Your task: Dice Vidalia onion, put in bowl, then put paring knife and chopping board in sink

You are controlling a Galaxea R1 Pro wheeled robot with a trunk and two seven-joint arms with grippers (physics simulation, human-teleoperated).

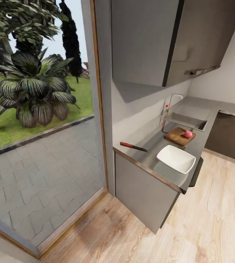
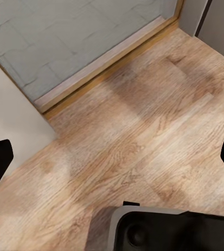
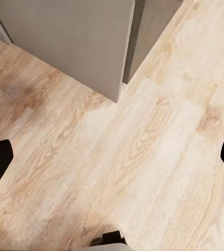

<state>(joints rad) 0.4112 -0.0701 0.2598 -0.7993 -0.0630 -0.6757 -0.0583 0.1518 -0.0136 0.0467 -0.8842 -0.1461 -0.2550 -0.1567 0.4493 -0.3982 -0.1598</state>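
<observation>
On the grey countertop in the head view, the paring knife with its reddish handle lies near the wall. The white squarish bowl stands by the front edge. Beyond it lies the brown chopping board, with the pinkish round onion on its far end. The grey sink and chrome tap are further back. My left gripper and right gripper both hang open over the wooden floor, fingers wide apart with nothing between them.
A tall glass door to a paved patio stands left of the counter. Grey wall cabinets hang above the worktop. A dark cabinet front lies at the right. Light wood floor spreads before the counter's end panel.
</observation>
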